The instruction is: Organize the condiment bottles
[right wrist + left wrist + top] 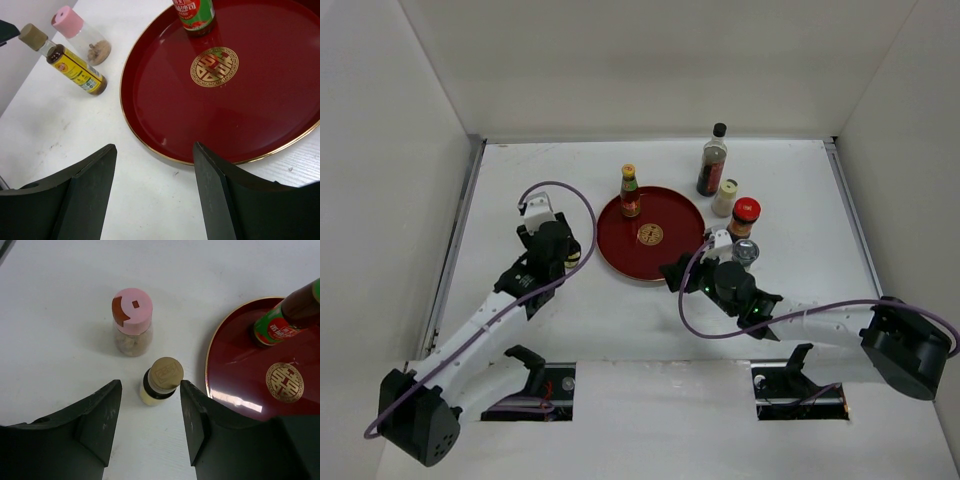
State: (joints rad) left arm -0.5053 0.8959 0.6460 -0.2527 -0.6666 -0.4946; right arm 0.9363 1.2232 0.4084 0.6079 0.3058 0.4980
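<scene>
My left gripper (566,252) (150,402) is open just left of the round red tray (670,255). The small yellow bottle (161,382) stands upright just ahead of its fingertips, untouched. The pink-capped jar (132,320) stands beyond it. The orange-capped brown bottle (630,192) stands on the tray's far left part. My right gripper (676,272) (155,150) is open and empty over the table at the tray's near edge (165,155). The tall dark black-capped bottle (712,160), cream bottle (724,198), red-lidded jar (745,217) and grey-lidded jar (745,252) stand right of the tray.
White walls close the table on the left, back and right. The right arm's cable (790,315) loops over the table near the front. The grey-lidded jar stands close beside the right arm's wrist.
</scene>
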